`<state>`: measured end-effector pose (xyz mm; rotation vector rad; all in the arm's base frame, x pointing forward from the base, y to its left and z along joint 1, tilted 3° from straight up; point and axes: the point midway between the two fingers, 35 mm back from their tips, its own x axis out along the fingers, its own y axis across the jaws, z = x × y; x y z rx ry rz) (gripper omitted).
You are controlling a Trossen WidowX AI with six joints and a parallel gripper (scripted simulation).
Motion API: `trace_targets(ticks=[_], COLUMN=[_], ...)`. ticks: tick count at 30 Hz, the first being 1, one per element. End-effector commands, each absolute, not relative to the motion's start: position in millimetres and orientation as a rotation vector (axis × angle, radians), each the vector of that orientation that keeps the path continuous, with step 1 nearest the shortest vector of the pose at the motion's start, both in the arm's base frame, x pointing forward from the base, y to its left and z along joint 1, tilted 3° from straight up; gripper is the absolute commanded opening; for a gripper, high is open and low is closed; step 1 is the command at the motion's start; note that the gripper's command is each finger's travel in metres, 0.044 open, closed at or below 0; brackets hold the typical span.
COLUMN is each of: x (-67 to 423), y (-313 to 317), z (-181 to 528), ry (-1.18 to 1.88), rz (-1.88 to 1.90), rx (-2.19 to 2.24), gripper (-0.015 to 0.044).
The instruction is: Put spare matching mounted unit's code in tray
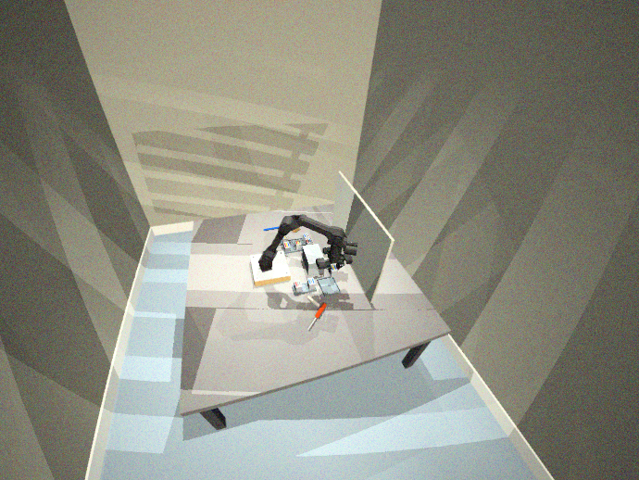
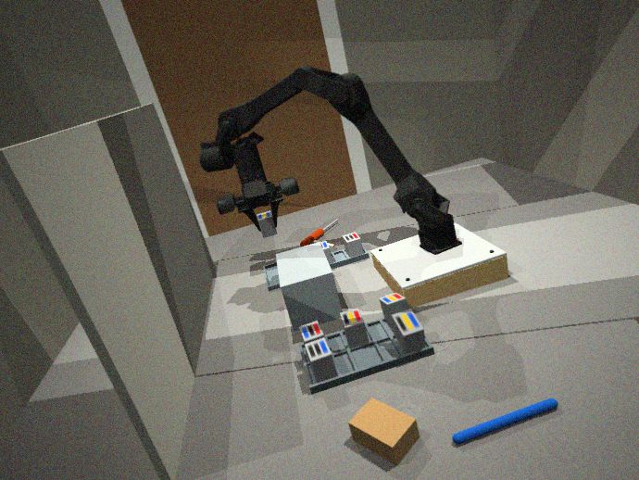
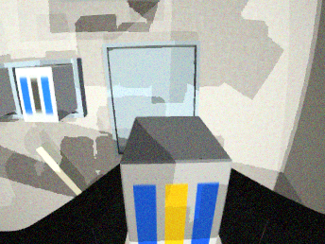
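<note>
My gripper [image 2: 264, 216] [image 1: 334, 264] [image 3: 168, 165] is shut on a small grey spare [image 2: 267, 226] [image 3: 176, 193] with a blue-yellow-blue code on its face. It holds the spare in the air, above and a little short of the shallow grey tray [image 3: 151, 73] [image 2: 271, 274] [image 1: 328, 284]. The tray lies on the table behind the mounted unit [image 2: 305, 281] [image 1: 311, 257], a grey box with a white top; its back is hidden. Another spare [image 3: 38, 92], coded blue-black-blue, stands left of the tray in the wrist view.
A rack [image 2: 371, 357] with several coded spares stands in front of the unit, and a smaller rack [image 2: 338, 257] behind it. A tall upright panel [image 2: 103, 258] [image 1: 369, 243] stands close beside the tray. An orange-handled screwdriver [image 2: 316, 234] [image 1: 318, 314], an orange block [image 2: 384, 428] and a blue rod [image 2: 506, 421] lie on the table.
</note>
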<state>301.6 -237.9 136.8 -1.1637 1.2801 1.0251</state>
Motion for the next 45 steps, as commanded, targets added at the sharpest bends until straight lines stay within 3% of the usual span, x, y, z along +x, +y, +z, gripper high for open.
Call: trace_targets(ticks=[1,45], x=[301.8,304.2], y=[-237.6,-239.9], z=[132.0,96.6], ry=[1.275,1.275], rz=[1.033,1.033], rx=[-1.163,-1.164], gripper=[0.0,0.0])
